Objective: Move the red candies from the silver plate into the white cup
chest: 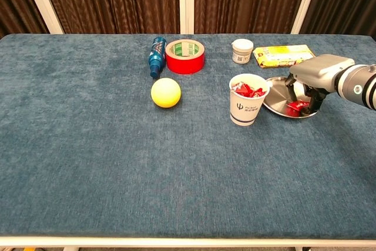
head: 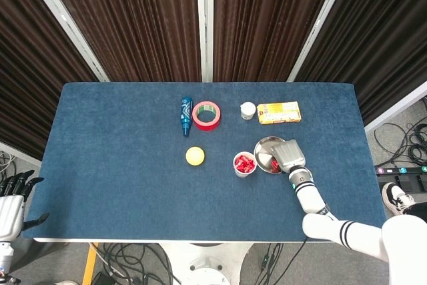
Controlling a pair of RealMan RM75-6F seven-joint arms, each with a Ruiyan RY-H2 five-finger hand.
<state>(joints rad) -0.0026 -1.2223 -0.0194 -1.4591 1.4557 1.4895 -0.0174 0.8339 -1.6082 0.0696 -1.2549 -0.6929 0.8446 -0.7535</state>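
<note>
Now right hand (chest: 309, 79) | fingers down at red candy (chest: 295, 106) | silver plate (chest: 276, 99)

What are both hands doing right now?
Left hand: open, holding nothing, off the table's left edge.
Right hand: fingers down around the candy on the plate; whether it grips it cannot be told.

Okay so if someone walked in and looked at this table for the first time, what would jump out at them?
Probably the right hand lowered over the silver plate at the table's right side, its fingers around a red candy. Just left of the plate stands the white cup, already holding red candies. The red tape roll farther back and the yellow ball stand out against the blue cloth.
</note>
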